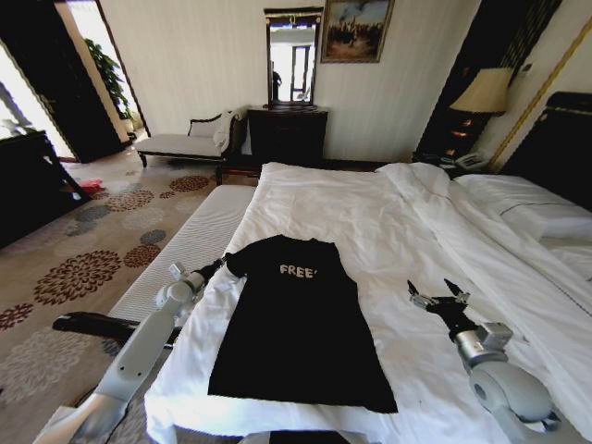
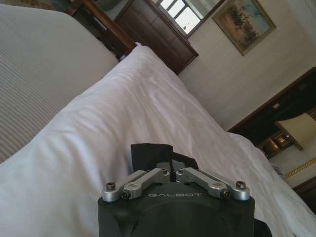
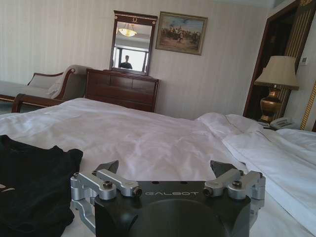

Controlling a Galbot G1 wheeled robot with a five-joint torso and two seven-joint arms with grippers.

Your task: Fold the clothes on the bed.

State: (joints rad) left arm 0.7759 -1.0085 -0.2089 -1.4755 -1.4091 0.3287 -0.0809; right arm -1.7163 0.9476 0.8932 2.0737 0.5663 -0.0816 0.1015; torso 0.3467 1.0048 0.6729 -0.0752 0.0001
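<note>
The black T-shirt (image 1: 301, 324) lies flat on the white bed (image 1: 398, 222), in the lower centre of the head view, chest up with its pale "FREE!" lettering (image 1: 298, 271) readable and its hem toward the bottom edge of the frame. Only the right side looks tucked in, so the garment reads as a long dark panel, wider at the hem.

The left end effector (image 1: 225, 260) sits at the upper left corner of the shirt, at the sleeve by the edge of the mattress. In the left wrist view its fingers (image 2: 170, 173) are pressed together on a raised fold of the black fabric (image 2: 150, 153), pinching it above the duvet.

The right end effector (image 1: 439, 296) is at the right centre of the head view, over bare white duvet, apart from the shirt's right edge. In the right wrist view its fingertips (image 3: 112, 167) stand spread wide with nothing between them, and the shirt (image 3: 34, 187) lies at the lower left of that frame.

A white-cushioned bench (image 1: 185, 250) runs alongside the bed at the left.
</note>
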